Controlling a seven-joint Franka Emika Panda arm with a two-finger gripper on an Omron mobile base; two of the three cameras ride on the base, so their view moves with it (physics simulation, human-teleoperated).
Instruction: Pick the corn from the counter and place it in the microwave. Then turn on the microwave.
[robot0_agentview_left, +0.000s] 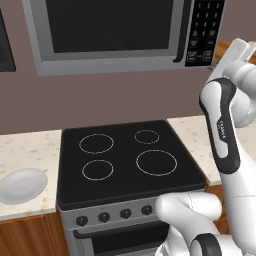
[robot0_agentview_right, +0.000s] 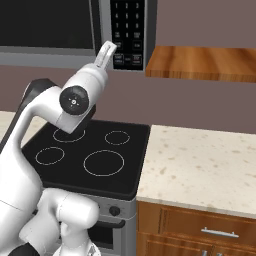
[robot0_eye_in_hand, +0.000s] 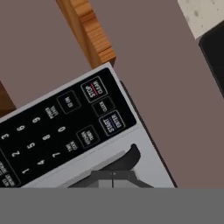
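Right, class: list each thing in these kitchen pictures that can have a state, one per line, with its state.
microwave: door closed, window dark.
keypad: nothing pressed yet; the start/enter button sits just ahead of the hand.
gripper: fingers shut, empty, raised at the keypad's lower edge.
stovetop: four rings dark, bare.
bowl: upright on the counter, empty.
oven knobs: positions too small to tell.

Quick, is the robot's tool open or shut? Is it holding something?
Tool: shut, holding nothing, tip up by the microwave keypad.
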